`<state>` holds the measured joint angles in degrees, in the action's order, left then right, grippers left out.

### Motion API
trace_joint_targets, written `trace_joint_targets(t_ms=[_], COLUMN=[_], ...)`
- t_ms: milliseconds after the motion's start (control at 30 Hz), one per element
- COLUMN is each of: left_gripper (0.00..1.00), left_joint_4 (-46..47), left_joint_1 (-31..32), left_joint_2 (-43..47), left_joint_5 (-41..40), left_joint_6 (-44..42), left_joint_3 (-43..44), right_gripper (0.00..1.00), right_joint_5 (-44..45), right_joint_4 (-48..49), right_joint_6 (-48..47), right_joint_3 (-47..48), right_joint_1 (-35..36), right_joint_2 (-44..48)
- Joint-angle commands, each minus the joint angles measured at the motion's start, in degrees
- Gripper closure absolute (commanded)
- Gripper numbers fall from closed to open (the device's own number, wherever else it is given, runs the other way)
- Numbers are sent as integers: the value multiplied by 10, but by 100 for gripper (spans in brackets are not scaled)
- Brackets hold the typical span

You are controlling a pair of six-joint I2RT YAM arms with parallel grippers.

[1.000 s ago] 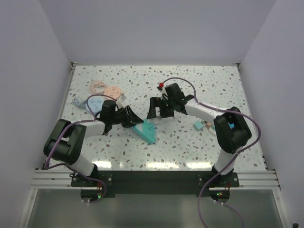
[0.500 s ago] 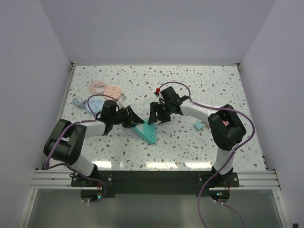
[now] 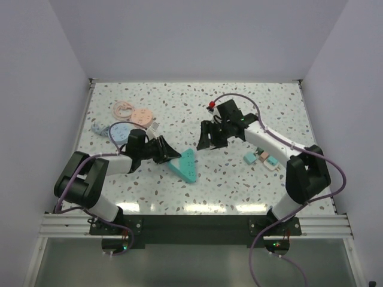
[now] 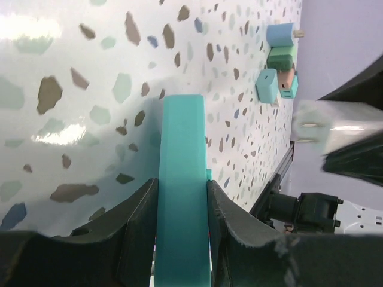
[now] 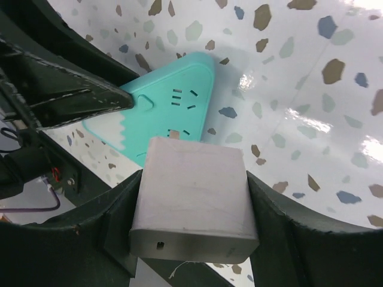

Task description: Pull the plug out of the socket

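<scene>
White plug (image 5: 194,200) sits clamped between the fingers of the right gripper (image 3: 209,137), above the table and apart from the socket. Teal triangular socket (image 3: 185,165) is held tilted above the speckled table (image 3: 239,185) just left of and nearer than the plug, with its slots showing bare in the right wrist view. Left gripper (image 3: 164,149) is closed on the socket's edge, one finger (image 4: 140,221) against each side. Small teal, pink and green adapters (image 3: 263,158) lie to the right, close together.

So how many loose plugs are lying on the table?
5, clustered at the right: blue plug, green plug, two teal plugs, and pink plug between them. Others may be hidden.
</scene>
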<state>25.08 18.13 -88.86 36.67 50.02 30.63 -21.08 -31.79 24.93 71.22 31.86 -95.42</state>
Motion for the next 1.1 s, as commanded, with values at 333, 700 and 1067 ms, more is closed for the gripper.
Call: trace_joint_targets(t_ms=[333, 700, 1067], left_gripper=[100, 100, 100], left_joint_4=[18, 1, -21], left_joint_1=[-3, -5, -40], left_joint_2=[-2, -3, -5], left_joint_5=[2, 19, 39], left_joint_6=[9, 4, -6], left_joint_3=[25, 97, 145], right_gripper=[100, 79, 16], right_joint_5=[185, 281, 284], right_joint_4=[-79, 0, -3], right_joint_6=[-1, 69, 59], right_joint_3=[15, -124, -77], right_joint_1=[-99, -302, -313], right_joint_2=[99, 81, 43])
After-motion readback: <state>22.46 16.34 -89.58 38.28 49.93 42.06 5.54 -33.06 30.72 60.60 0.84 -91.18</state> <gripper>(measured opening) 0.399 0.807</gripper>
